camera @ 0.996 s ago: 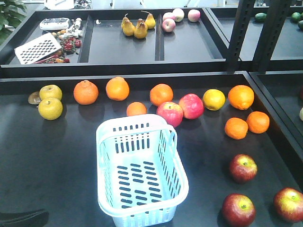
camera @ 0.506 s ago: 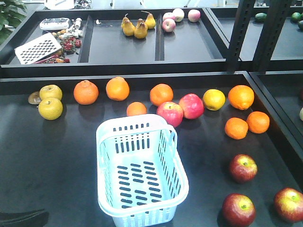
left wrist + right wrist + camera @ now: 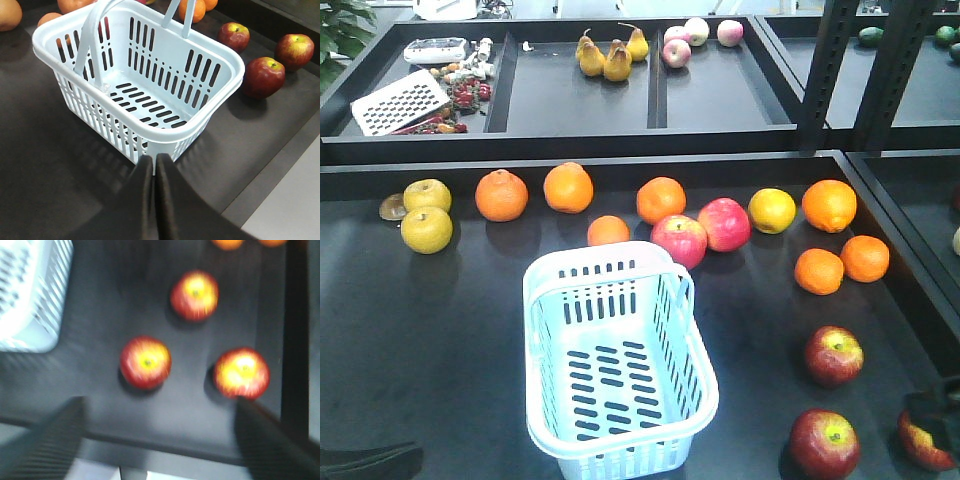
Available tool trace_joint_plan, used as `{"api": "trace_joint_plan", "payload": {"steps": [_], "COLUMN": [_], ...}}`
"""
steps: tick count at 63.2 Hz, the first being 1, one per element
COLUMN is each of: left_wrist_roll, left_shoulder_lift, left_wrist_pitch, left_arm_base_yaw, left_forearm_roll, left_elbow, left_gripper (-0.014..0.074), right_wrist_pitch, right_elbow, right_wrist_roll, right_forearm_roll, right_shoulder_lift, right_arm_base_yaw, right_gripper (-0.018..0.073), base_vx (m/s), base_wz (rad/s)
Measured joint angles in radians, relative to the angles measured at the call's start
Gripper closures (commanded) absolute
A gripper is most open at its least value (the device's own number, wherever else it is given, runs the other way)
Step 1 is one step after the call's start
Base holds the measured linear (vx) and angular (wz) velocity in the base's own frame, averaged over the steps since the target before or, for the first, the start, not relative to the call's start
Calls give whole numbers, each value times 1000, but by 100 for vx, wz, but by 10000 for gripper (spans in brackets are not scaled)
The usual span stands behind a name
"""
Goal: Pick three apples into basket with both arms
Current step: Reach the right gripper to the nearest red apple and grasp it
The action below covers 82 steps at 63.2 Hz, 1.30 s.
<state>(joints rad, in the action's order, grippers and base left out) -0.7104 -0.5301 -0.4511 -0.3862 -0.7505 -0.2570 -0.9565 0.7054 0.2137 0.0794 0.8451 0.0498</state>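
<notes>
Front view: the basket (image 3: 560, 300) is set mid-table (image 3: 440, 330). 3 apples (image 3: 834, 356) (image 3: 824, 443) (image 3: 920, 447) are found at its 3 to 4 o'clock, well apart from it, and 1 is partly hidden by the right arm (image 3: 938, 405).

Left wrist view: the left claw (image 3: 155, 162) is pressed together, with the basket just beyond at 12 o'clock.

Right wrist view, blurred: the right claw (image 3: 157, 407) is spread wide, and the apples are seen at 12 o'clock.
</notes>
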Motion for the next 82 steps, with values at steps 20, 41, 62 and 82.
{"api": "trace_joint_plan", "payload": {"steps": [20, 41, 62, 82], "left_wrist_roll": [0, 0, 0, 0], "left_shoulder_lift": [0, 0, 0, 0], "left_wrist_pitch": [0, 0, 0, 0], "left_arm_base_yaw": [0, 0, 0, 0], "left_forearm_roll": [0, 0, 0, 0], "left_elbow": [0, 0, 0, 0], "left_gripper": [604, 604, 604, 604], "right_wrist_pitch": [50, 62, 76, 124], "right_elbow": [1, 87, 147, 149], "right_wrist_roll": [15, 89, 113, 114], "right_forearm_roll": [54, 91, 128, 186], "right_shoulder_lift": [231, 526, 750, 836], "right_arm_base_yaw": [0, 0, 0, 0], "right_gripper": [-115, -83, -69, -56], "base_vx": [0, 0, 0, 0], "base_wz": [0, 0, 0, 0]}}
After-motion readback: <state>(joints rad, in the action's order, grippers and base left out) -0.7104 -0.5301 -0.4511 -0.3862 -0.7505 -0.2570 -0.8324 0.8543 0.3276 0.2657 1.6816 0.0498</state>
